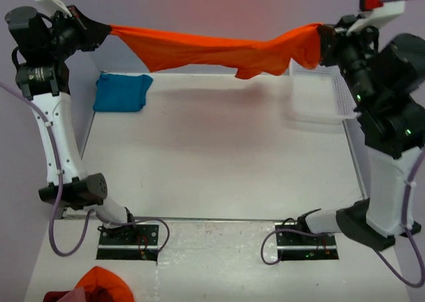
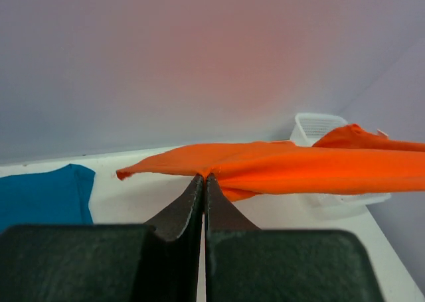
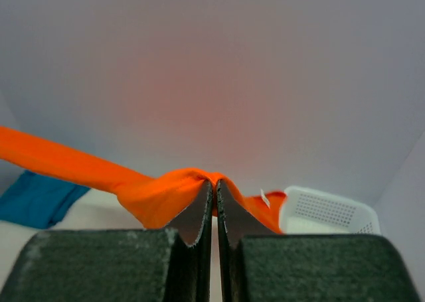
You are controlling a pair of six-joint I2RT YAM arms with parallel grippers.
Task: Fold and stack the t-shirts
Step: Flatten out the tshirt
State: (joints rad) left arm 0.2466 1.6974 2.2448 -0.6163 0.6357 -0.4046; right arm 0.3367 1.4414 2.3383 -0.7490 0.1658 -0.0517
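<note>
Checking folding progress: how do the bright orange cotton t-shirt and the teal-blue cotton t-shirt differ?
The orange t-shirt hangs stretched in the air; the teal-blue t-shirt lies compact at the far left of the white table. The left gripper and right gripper pinch the orange one's ends; nothing touches the teal one. Both are plain cloth.

White arms [image 1: 56,133], black joints [image 1: 30,33], lilac cables [image 1: 66,245], black left pincer [image 2: 204,178]
</note>
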